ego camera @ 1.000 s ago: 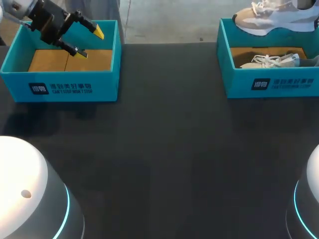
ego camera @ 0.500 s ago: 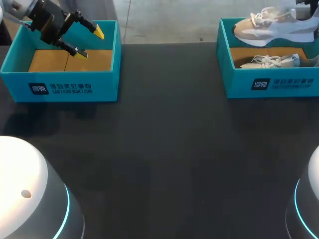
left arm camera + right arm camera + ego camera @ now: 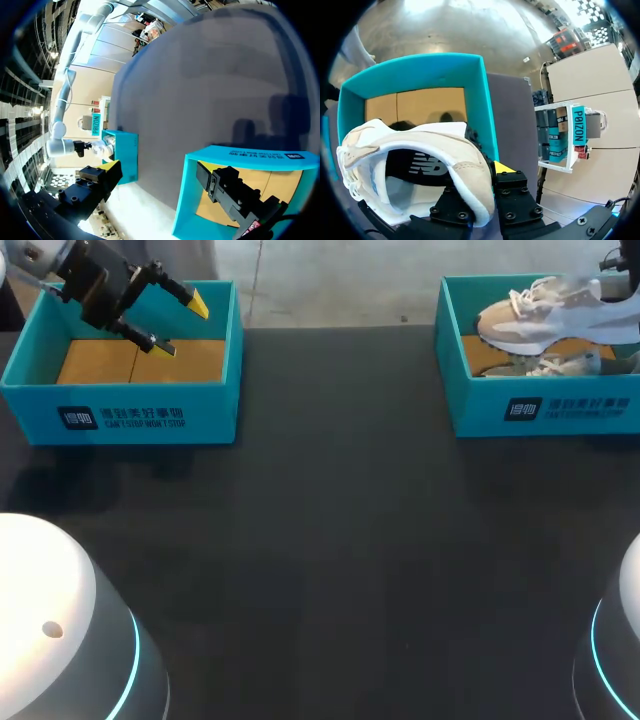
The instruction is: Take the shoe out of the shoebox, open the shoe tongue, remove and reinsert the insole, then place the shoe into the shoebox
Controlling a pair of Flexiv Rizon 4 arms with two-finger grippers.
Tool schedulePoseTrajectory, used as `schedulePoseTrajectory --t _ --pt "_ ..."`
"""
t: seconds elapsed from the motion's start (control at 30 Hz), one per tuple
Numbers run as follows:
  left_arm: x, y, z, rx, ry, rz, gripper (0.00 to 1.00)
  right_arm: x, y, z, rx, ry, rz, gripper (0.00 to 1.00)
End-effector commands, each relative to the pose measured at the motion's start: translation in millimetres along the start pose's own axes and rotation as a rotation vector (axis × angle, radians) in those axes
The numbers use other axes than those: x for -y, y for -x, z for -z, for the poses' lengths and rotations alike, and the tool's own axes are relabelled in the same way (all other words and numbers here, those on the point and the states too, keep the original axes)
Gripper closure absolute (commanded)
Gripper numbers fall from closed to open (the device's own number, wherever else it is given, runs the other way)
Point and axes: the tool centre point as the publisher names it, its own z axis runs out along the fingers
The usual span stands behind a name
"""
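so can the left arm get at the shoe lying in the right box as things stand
Probably not. The left end effector sits open over the left box, across the table, and the lifted shoe hangs right above the lower shoe in the right box, covering much of it.

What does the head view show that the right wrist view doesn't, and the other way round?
Only the head view: the left gripper open above the empty left shoebox, and a second shoe lying in the right shoebox. Only the right wrist view: the dark inside of the lifted shoe, and the right gripper clamped on its heel collar. Both: the lifted shoe held above a teal box.
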Motion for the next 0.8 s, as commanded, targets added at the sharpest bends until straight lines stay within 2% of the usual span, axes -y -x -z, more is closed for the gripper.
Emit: schedulePoseTrajectory --t 0.03,0.8 --pt "0 0.3 1 -0.003 0.0 0.0 0.0 2.1 -0.4 -3 0.001 0.003 -0.002 1.0" --pt "0 0.3 1 -0.003 0.0 0.0 0.0 2.7 -5.0 -19 0.013 -0.025 0.01 1.0"
